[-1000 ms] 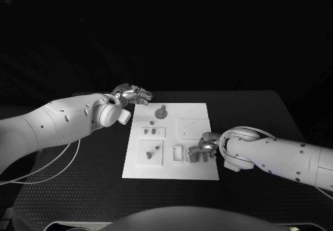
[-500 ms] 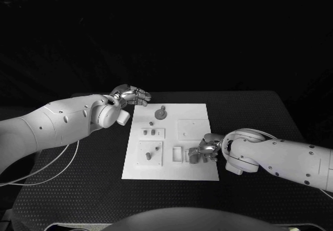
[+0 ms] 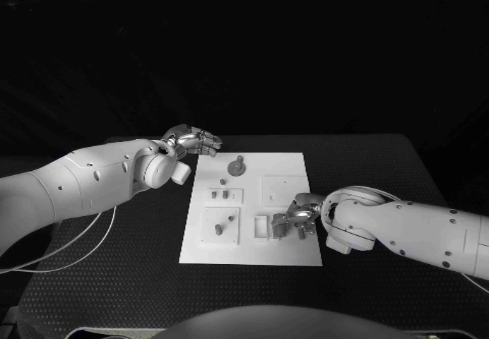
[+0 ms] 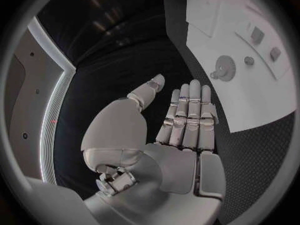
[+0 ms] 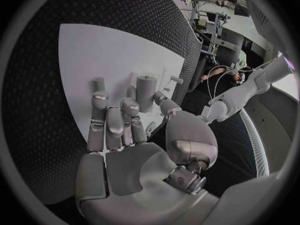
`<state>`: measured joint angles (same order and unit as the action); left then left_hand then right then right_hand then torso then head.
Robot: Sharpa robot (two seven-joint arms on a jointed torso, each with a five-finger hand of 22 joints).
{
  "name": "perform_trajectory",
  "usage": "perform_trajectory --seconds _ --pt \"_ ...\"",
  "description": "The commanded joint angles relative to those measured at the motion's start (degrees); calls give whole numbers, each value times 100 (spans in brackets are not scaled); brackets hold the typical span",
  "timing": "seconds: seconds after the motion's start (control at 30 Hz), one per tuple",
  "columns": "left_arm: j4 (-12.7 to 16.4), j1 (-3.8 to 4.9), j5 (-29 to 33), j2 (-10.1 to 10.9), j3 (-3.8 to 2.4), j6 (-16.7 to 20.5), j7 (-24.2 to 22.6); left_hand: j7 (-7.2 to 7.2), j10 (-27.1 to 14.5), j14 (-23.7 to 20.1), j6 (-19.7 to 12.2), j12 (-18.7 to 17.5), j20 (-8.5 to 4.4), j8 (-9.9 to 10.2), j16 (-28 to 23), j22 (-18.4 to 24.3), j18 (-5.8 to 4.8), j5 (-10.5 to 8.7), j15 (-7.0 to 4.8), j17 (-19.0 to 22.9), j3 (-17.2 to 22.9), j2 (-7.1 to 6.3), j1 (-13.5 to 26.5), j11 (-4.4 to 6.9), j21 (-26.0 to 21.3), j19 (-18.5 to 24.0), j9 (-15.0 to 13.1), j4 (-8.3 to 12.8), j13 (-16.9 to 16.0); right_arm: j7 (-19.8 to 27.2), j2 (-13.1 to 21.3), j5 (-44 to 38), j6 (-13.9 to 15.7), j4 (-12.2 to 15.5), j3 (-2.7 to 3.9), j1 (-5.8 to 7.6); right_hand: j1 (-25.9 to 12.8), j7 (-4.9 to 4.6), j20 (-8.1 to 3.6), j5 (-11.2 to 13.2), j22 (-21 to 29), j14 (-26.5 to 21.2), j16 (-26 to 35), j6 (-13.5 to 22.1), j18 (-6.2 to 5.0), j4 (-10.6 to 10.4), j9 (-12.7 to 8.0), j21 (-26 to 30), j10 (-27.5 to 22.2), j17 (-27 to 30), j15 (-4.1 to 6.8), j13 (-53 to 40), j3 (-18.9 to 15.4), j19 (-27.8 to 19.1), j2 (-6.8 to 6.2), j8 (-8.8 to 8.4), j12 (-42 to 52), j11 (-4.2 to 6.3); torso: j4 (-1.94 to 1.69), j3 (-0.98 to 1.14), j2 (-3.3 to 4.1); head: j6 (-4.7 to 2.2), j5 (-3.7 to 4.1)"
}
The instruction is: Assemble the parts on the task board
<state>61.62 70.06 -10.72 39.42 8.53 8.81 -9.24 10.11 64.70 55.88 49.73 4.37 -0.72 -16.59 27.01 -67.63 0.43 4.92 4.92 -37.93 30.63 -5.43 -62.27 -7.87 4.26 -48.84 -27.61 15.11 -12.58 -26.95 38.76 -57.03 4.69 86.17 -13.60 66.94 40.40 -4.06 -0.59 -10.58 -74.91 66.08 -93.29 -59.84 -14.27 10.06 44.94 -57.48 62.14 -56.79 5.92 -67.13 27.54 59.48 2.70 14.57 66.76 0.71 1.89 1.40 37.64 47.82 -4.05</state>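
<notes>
The white task board [image 3: 285,164] lies in the middle of the table. A round grey gear part [image 3: 237,167] sits at its far end, and small grey parts [image 3: 218,192] stand on its left half. My right hand [image 3: 295,217] is over the board's near right part. Its thumb and a finger pinch an upright grey peg [image 5: 145,91] just above the board [image 5: 94,55]. My left hand [image 3: 193,139] hovers off the board's far left corner, fingers straight and holding nothing. The left wrist view has this hand [image 4: 181,120], the board [image 4: 250,95] and the gear [image 4: 223,65].
The black table [image 3: 387,169] spreads out on both sides of the board. A raised square block [image 3: 283,188] sits on the board just beyond my right hand. White slot pieces [image 3: 262,225] stand beside that hand's fingers. A cable [image 3: 82,244] hangs under my left arm.
My right hand has shifted slightly over the board's near right part, keeping the peg. My left hand has stayed where it was.
</notes>
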Motion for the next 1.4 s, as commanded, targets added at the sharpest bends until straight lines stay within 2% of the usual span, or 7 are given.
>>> perform_trajectory --seconds 0.03,0.37,0.67,1.4 --pt "15 7 34 -8 -4 -60 -26 2 -25 16 -27 -34 35 -18 -21 6 -43 19 19 -9 -4 -1 62 -31 -35 21 9 -40 6 -25 -91 141 -61 -98 2 3 -30 -58 0 -33 -76 135 8 -89 -73 409 2 8 -49 8 110 11 448 21 -63 3 32 82 -2 -2 4 3 -12" --pt "15 11 34 -9 -4 -60 -22 2 -36 17 -27 -40 35 -20 -26 6 -43 19 19 -14 -3 -2 64 -36 -34 22 11 -44 10 -18 -396 272 -79 -278 3 2 -89 -61 -2 -33 -74 123 12 -86 -73 340 -4 19 -53 24 112 30 469 23 -123 -16 30 80 -7 0 9 28 -36" --pt "-4 12 34 -22 -4 -66 -21 2 -40 18 -27 -41 35 -21 -30 6 -43 20 19 -18 -1 -2 64 -38 -34 22 11 -46 12 19 -507 207 -113 -329 1 -2 -107 -62 -3 -32 -74 119 13 -84 -73 315 -6 22 -54 29 112 36 477 23 -134 -23 29 79 -2 1 11 62 -88" --pt "7 28 34 -17 -4 -67 -14 3 -43 20 -29 -40 35 -23 -40 6 -43 19 19 -29 1 -4 65 -39 -34 25 14 -53 16 18 -675 199 -106 -467 -1 -87 -194 -68 -3 -29 -75 92 17 -77 -73 192 -12 37 -72 54 110 60 502 16 -185 -50 28 73 -4 7 16 119 -126"
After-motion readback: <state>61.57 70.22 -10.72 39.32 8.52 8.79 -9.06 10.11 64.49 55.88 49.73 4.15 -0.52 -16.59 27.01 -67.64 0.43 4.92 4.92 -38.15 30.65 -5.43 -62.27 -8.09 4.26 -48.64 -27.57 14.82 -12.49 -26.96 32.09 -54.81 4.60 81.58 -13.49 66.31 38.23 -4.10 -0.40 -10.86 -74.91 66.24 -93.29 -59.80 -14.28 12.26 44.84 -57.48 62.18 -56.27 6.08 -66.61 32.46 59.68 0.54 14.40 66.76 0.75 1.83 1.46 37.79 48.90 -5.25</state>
